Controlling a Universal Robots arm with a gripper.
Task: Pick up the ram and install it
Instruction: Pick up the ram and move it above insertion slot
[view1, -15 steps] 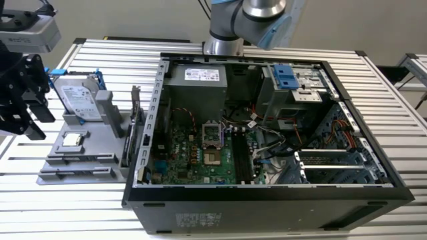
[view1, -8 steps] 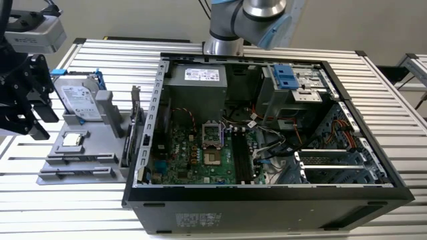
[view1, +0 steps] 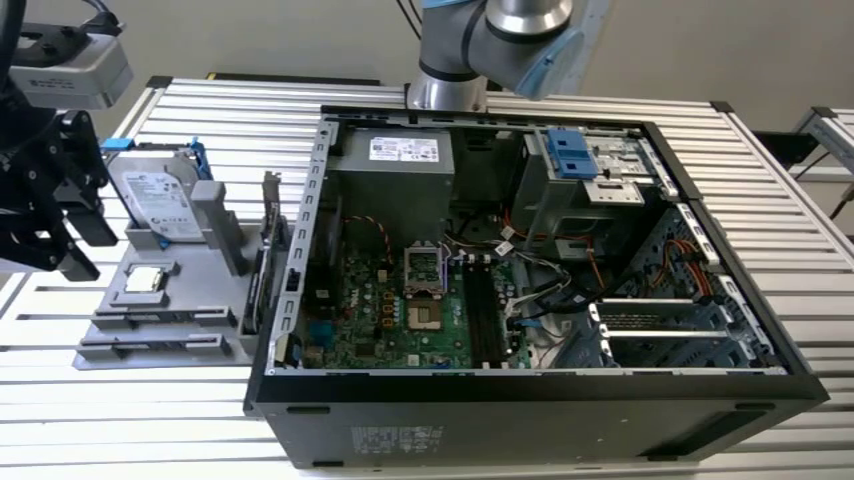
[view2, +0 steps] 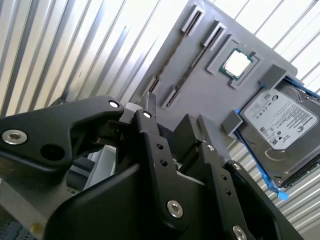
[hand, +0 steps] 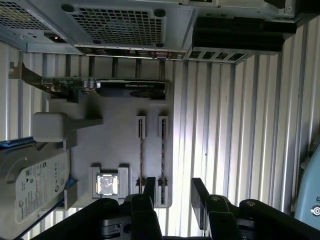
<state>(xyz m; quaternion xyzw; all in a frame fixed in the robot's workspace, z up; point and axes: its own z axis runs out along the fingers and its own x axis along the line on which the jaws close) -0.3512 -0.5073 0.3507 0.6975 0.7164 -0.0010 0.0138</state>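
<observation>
Judged from here, the danger is alignment: the ram (hand: 162, 150) is thin and stands on edge in its grey holder (hand: 115, 145), so a descent off its line could land a fingertip on the stick or the slot wall and bend it. The end effector (hand: 174, 186) hovers above it, spread wide and empty. In the exterior view, the holder lies on the table (view1: 134, 430) at nine o'clock from the open computer case (view1: 534, 405).
</observation>
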